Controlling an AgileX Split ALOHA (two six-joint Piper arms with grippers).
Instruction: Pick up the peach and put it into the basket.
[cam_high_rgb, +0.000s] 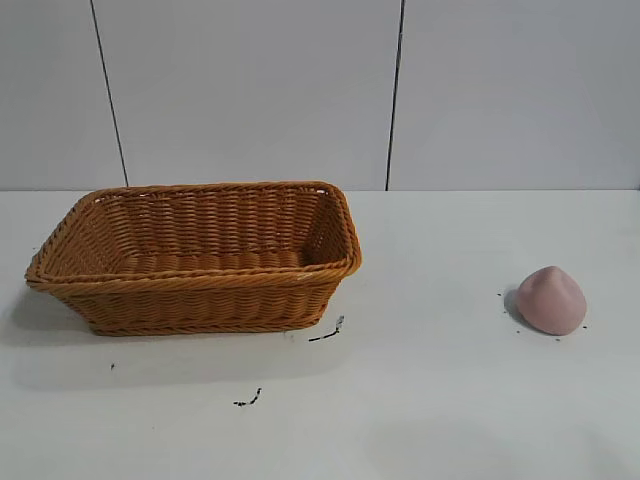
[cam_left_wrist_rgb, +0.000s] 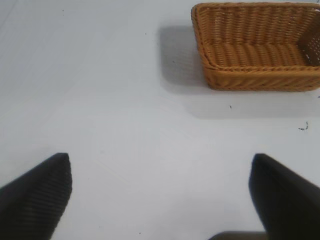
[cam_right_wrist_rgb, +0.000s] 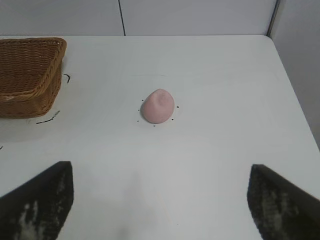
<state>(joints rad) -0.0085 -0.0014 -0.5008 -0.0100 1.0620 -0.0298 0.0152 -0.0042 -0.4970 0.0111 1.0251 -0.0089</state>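
1. Peach (cam_high_rgb: 551, 299) sits on the white table (cam_high_rgb: 450, 400) at the ext view's right side, well apart from the basket (cam_high_rgb: 200, 290); blunt tip points up and slightly toward the back
2. Small dark specks ring the peach on the table
3. Basket is at the ext view's left, upright, nothing visible inside; a few black marks (cam_high_rgb: 327, 332) on the table just beside its near right corner
4. Neither arm shows in the ext view
5. L gripper (cam_left_wrist_rgb: 160, 192): wide open, nothing between the fingers (cam_left_wrist_rgb: 37, 197), over bare table; basket (cam_left_wrist_rgb: 257, 47) well ahead of it and off to one side in the L wrist view
6. R gripper (cam_right_wrist_rgb: 160, 197): also wide open, holding nothing, above bare table w/ the peach (cam_right_wrist_rgb: 158, 106) ahead, roughly centred between its fingers (cam_right_wrist_rgb: 40, 202) but well apart from them; basket corner (cam_right_wrist_rgb: 30, 75) visible further off
7. Grey panelled wall (cam_high_rgb: 250, 90) behind the table
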